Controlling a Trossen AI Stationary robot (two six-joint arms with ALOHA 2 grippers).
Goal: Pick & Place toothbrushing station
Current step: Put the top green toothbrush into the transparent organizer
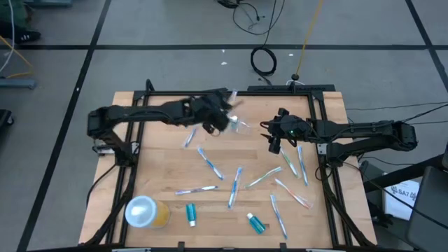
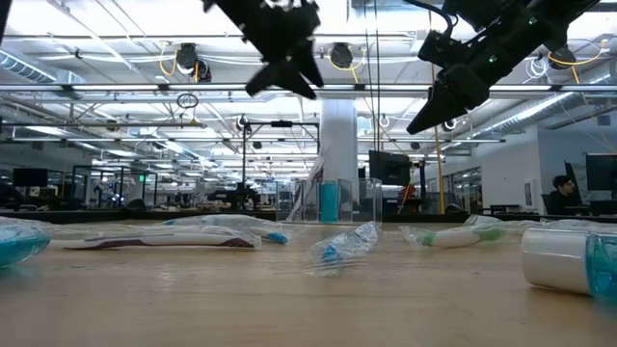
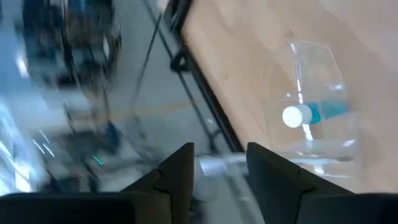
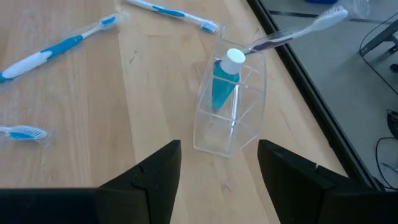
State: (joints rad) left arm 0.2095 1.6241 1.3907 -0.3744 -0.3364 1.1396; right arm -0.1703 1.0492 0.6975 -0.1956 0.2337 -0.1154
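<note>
So we've got the clear cup point(image 4: 231, 106) standing near the table's point(image 1: 161, 157) back edge with a teal tube point(image 4: 222, 82) and a toothbrush point(image 4: 298, 30) in it. Our left gripper point(image 1: 222, 120) hangs just above it, and we can't tell if its fingers hold anything. Our right gripper point(image 1: 274, 140) hovers beside the cup, fingers spread and empty; more toothbrushes point(image 1: 210, 163) are scattered across the table.

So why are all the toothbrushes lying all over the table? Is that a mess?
Yes. The toothbrushes lie scattered flat across the table, pointing every way, and two teal tubes lie loose near the front. Only one tube stands in the clear cup.
</note>
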